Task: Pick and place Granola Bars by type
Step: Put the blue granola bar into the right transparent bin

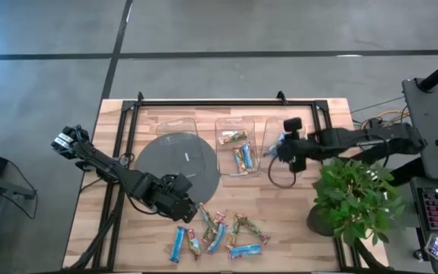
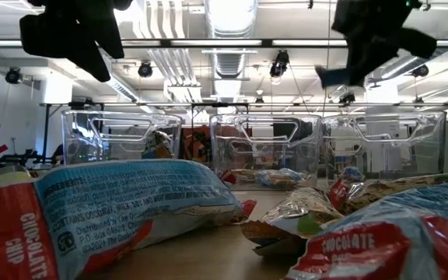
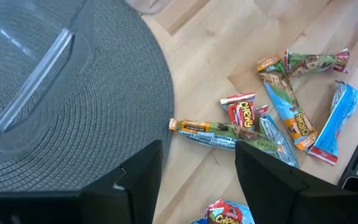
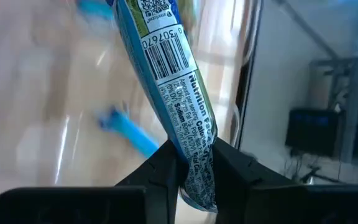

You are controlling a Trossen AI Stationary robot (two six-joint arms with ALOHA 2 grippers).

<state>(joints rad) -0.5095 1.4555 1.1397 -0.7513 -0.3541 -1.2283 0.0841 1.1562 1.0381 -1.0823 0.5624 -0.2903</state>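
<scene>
**Right gripper holds blue bar over bins**

Right gripper (image 4: 194, 163) clamps a blue granola bar (image 4: 174, 81), "Nutrition Facts" and barcode showing, above the rightmost clear bin (image 1: 274, 131). Left gripper (image 3: 197, 165), jaws apart, empty, hovers by the table pile (image 1: 219, 232); wrappers read "Chewy", "Chocolate Chip".

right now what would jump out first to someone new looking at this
The right gripper is shut on a blue granola bar, raised over the clear bins at the table's far side. A heap of loose bars lies at the near edge, with the open left gripper hovering beside it.
</scene>
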